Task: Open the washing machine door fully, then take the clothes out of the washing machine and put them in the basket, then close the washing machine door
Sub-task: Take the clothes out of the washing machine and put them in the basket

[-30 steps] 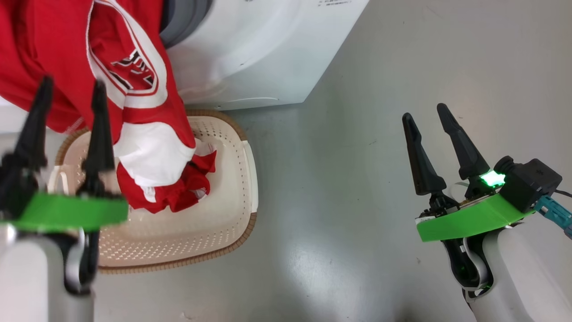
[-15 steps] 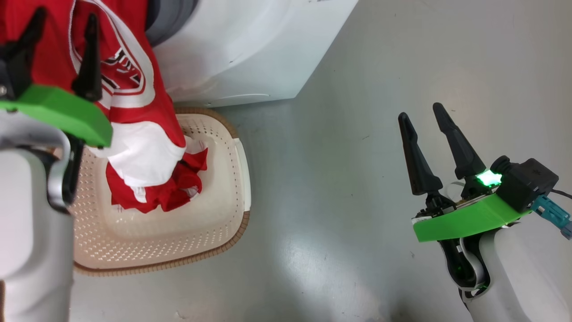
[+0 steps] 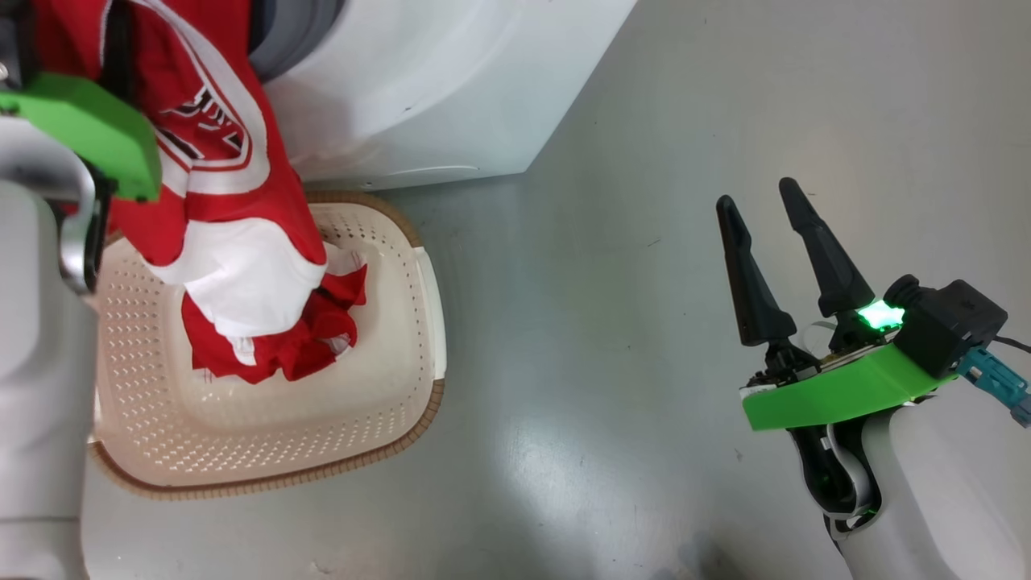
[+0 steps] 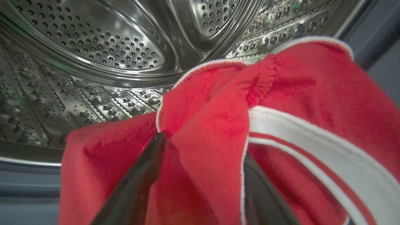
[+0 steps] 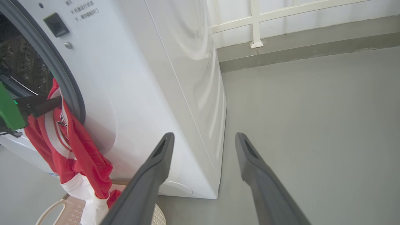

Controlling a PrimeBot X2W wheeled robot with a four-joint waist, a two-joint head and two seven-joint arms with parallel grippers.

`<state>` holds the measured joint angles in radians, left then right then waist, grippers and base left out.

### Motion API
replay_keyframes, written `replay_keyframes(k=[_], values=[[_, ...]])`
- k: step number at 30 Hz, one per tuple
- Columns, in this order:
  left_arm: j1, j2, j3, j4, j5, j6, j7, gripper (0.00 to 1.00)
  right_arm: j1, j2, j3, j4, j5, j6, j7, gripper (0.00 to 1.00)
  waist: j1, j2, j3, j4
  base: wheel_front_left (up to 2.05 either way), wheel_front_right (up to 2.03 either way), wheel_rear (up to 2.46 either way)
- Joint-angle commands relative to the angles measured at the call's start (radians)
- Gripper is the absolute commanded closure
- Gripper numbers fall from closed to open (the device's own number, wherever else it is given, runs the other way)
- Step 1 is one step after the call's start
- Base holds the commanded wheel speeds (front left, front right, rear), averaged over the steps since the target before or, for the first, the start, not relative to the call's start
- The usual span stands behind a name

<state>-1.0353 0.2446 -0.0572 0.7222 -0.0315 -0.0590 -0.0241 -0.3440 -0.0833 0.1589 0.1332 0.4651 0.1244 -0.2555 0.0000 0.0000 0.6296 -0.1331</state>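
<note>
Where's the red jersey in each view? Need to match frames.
Head view: clothes upper left, trailing down into the basket.
Left wrist view: lower centre and right, bunched around the left gripper.
Right wrist view: left edge, hanging from the opening.
Shared landmark: the washing machine, white body or steel drum.

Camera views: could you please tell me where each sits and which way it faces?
Head view: on the head, looking down at the floor, the basket and the clothes; the open right pincer shows.
Left wrist view: on the left wrist, looking into the drum of the washing machine; the left pincer straddles the clothes.
Right wrist view: on the right wrist, facing the washing machine's side; its own fingers show.
Shared: all three show the clothes.
</note>
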Motion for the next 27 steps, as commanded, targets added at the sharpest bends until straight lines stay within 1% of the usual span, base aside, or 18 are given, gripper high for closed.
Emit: replay_keyframes(k=[1, 2, 3, 4, 6, 7, 13, 16, 19, 21, 27], values=[[-0.031, 0.050, 0.015, 0.016, 0.008, 0.010, -0.018, 0.00, 0.004, 0.006, 0.024, -0.024, -0.005, 0.006, -0.006, 0.00, 0.0000, 0.0000, 0.000, -0.002, 0.00, 0.00, 0.00], [-0.045, 0.051, 0.013, 0.042, 0.008, 0.010, -0.030, 0.00, 0.004, 0.006, 0.027, -0.023, -0.005, 0.006, -0.006, 0.00, 0.0000, 0.0000, -0.001, -0.003, 0.00, 0.00, 0.00], [-0.057, 0.051, 0.013, 0.068, 0.005, 0.009, -0.042, 0.04, 0.003, 0.007, 0.029, -0.022, -0.004, 0.006, -0.006, 0.00, 0.0000, 0.0000, -0.002, -0.004, 0.00, 0.00, 0.00], [-0.067, 0.049, 0.015, 0.094, -0.001, 0.008, -0.053, 0.34, 0.003, 0.008, 0.030, -0.021, -0.004, 0.006, -0.006, 0.00, 0.0000, 0.0000, -0.004, -0.005, 0.00, 0.00, 0.00], [-0.082, 0.046, 0.021, 0.141, -0.015, 0.003, -0.075, 0.85, 0.004, 0.009, 0.033, -0.020, -0.003, 0.006, -0.006, 0.00, 0.0000, 0.0000, -0.007, -0.008, 0.00, 0.00, 0.00], [-0.087, 0.043, 0.025, 0.161, -0.026, -0.002, -0.091, 1.00, 0.005, 0.010, 0.033, -0.020, -0.002, 0.006, -0.006, 0.00, 0.0000, 0.0000, -0.009, -0.009, 0.00, 0.00, 0.00], [-0.088, 0.034, 0.057, 0.248, -0.089, -0.029, -0.192, 1.00, 0.018, 0.012, 0.029, -0.018, -0.003, 0.006, -0.006, 0.00, 0.0000, 0.0000, -0.025, -0.006, 0.00, 0.00, 0.00], [-0.067, 0.028, 0.080, 0.251, -0.124, -0.038, -0.224, 1.00, 0.026, 0.012, 0.022, -0.019, -0.004, 0.006, -0.006, 0.00, 0.0000, 0.0000, -0.036, 0.001, 0.00, 0.00, 0.00], [-0.043, 0.020, 0.103, 0.232, -0.153, -0.042, -0.234, 1.00, 0.030, 0.011, 0.020, -0.019, -0.005, 0.006, -0.006, 0.00, 0.0000, 0.0000, -0.043, 0.008, 0.00, 0.00, 0.00], [-0.010, 0.012, 0.126, 0.187, -0.177, -0.047, -0.236, 1.00, 0.034, 0.010, 0.019, -0.020, -0.006, 0.006, -0.006, 0.00, 0.0000, 0.0000, -0.050, 0.014, 0.00, 0.00, 0.00], [0.147, -0.028, 0.212, -0.048, -0.235, -0.058, -0.237, 1.00, 0.044, 0.002, 0.015, -0.021, -0.006, 0.006, -0.006, 0.00, 0.0000, 0.0000, -0.067, 0.032, 0.00, 0.00, 0.00]])
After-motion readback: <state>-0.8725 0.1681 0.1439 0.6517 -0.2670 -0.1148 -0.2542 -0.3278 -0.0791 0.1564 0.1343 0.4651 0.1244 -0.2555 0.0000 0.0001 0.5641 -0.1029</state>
